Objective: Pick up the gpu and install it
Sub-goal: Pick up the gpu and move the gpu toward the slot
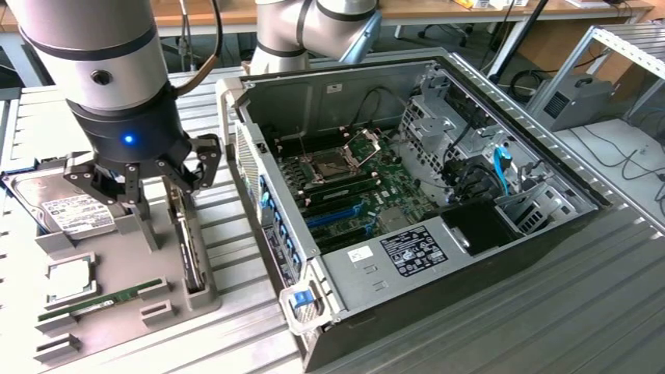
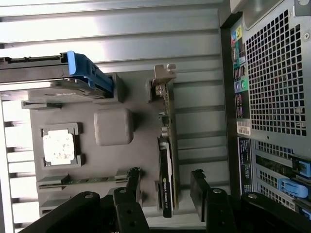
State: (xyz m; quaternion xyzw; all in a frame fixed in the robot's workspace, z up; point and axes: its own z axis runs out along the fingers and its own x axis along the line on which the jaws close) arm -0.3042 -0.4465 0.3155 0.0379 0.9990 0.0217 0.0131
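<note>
Exterior view: arm hangs vertical with the wrist pointing straight down. The claw (image 1: 156, 187) is poised over the grey holder tray (image 1: 202, 300) on the table, to the exterior view's left of the open computer case (image 1: 343, 269). Claw fingers are spread apart and grip nothing. Wrist view: the fingers (image 2: 133, 187) flank the gpu (image 2: 166, 160) from above, clear of it. Gpu stands on edge in its tray slot. It is thin and black, with a silver bracket (image 2: 164, 77) at the end away from the claw.

On gpu (image 2: 165, 170) edge: green print, possibly "NVIDIA QUADRO". Drive label (image 1: 75, 212), 9 o'clock of case (image 1: 311, 101): unreadable. PSU label (image 1: 413, 251), 5 o'clock of socket (image 1: 330, 165): unreadable.
</note>
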